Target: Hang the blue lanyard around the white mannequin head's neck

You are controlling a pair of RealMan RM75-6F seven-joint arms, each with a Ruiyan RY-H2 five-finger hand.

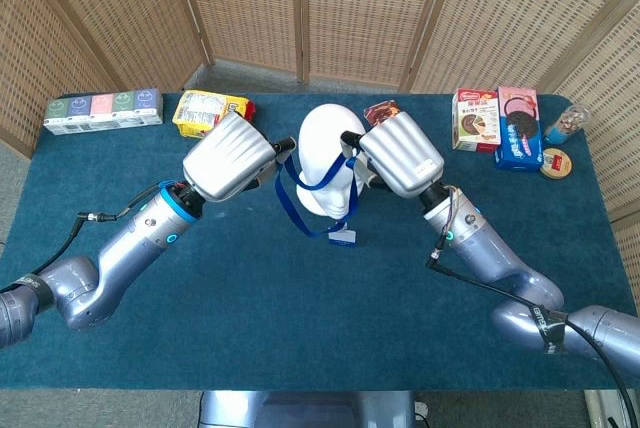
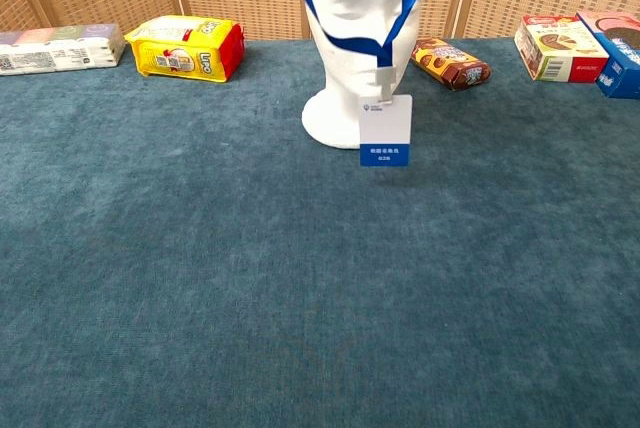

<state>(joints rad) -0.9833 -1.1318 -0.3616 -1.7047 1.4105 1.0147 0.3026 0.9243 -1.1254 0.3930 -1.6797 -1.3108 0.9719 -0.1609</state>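
Ribbon is what we are dealing with: the blue lanyard (image 1: 300, 210) is light, limp and narrow, so it sags wherever we do not hold it apart, and the badge card (image 2: 386, 130) at its low end weighs it forward and could swing. We judge the best hold to be high on the two sides of the loop, one strand per hand, well away from the card, pinching firmly because smooth ribbon may slip.

That is roughly how it sits. Our left robot hand (image 1: 229, 158) is just beside the white mannequin head (image 1: 330, 153) on one side and our right robot hand (image 1: 401, 153) just beside it on the other, each seen from the back. The strands run up to them, so each seems to be gripping the lanyard, though the fingers are hidden. The loop hangs in front of the head's face, with the card dangling before the neck base above the counter (image 2: 200, 278). It is not yet around the neck.
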